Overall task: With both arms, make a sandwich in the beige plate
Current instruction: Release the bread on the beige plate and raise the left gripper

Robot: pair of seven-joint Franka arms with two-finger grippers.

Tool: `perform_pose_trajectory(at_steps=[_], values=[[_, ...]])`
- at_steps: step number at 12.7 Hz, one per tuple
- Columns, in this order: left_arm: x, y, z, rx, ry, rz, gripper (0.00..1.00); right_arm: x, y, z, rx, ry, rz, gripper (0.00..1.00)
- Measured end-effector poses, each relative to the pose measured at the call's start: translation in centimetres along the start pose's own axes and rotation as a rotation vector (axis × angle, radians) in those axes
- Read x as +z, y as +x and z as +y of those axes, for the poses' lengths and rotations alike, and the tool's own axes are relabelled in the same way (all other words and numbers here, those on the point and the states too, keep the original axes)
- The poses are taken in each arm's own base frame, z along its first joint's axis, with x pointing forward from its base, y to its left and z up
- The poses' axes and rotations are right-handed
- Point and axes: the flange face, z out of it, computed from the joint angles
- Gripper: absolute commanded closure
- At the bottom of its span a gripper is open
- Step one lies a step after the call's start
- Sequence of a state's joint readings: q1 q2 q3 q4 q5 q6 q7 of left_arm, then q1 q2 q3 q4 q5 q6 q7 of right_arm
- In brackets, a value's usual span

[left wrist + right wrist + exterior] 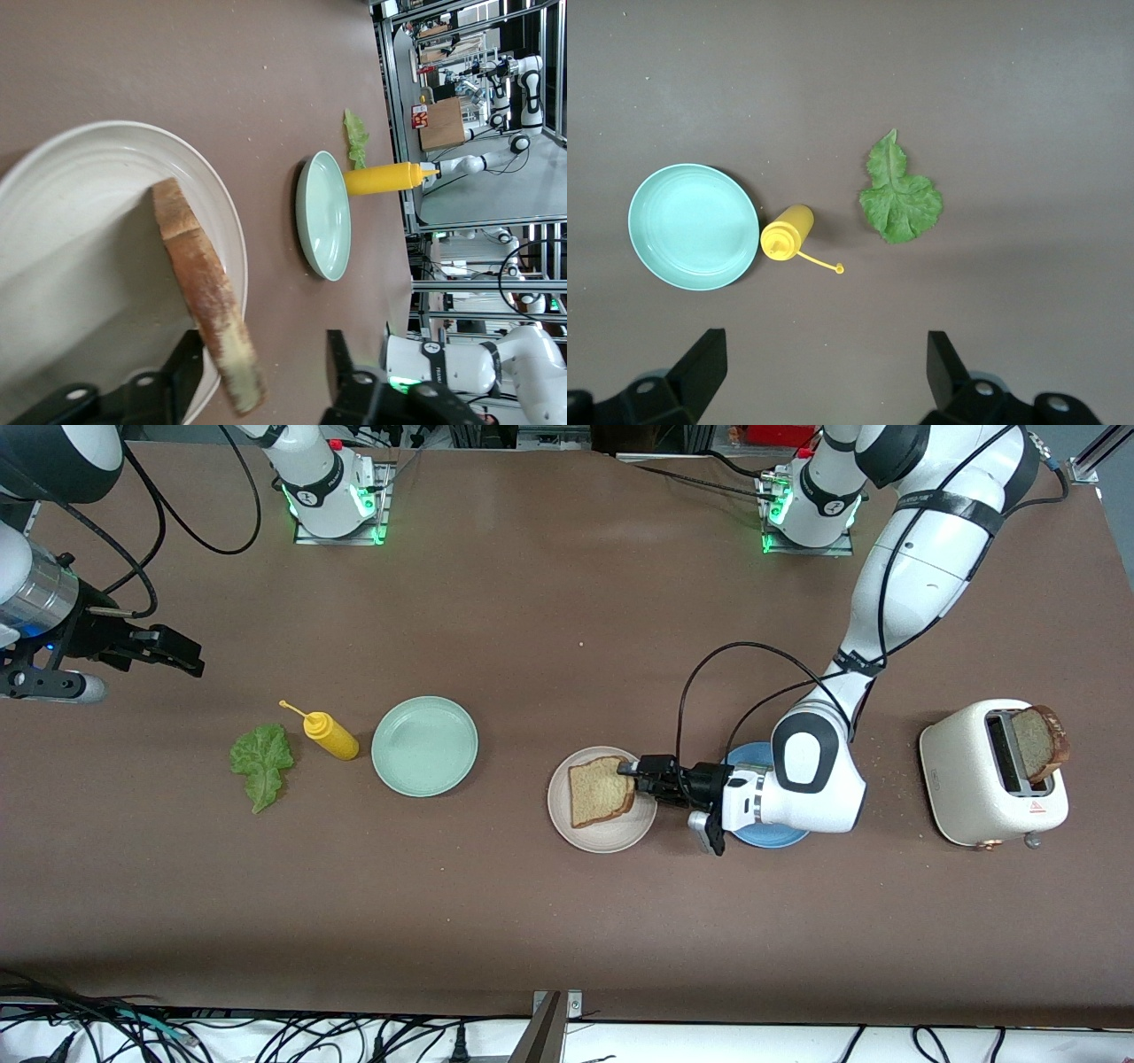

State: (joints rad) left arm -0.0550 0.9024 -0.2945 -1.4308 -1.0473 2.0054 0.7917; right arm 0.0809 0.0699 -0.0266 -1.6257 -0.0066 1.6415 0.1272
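While the left arm [895, 602] reaches low over the blue plate [769, 834], the left gripper [640, 772] sits at the beige plate [611, 834] w/ fingers parted round the bread slice [601, 790], which is still in the air above that plate. Pulling back crooked could drag it off. Right gripper [173, 654] waits open above the lettuce [260, 760]; the mustard bottle [330, 734] beside it could tip.

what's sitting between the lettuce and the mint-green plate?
The yellow squeeze bottle stands between the lettuce leaf and the mint-green plate, apart from both; front and right wrist views show it.
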Motion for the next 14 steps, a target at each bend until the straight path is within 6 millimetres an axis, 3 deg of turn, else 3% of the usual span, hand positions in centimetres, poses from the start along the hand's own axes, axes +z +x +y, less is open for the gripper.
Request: perform_pose_trajectory(at_steps=[4, 10, 14], values=[[-2.7, 0.8, 0.2, 0.115, 0.136, -0.070, 0.00, 0.0, 0.0, 0.0, 0.000, 0.000, 0.000, 0.00], [-7.8, 2.3, 5.3, 0.240, 0.379, -0.171, 0.00, 0.0, 0.0, 0.0, 0.000, 0.000, 0.002, 0.00], [-10.7, 2.4, 10.3, 0.216, 0.591, -0.282, 0.00, 0.0, 0.0, 0.0, 0.000, 0.000, 0.002, 0.00]])
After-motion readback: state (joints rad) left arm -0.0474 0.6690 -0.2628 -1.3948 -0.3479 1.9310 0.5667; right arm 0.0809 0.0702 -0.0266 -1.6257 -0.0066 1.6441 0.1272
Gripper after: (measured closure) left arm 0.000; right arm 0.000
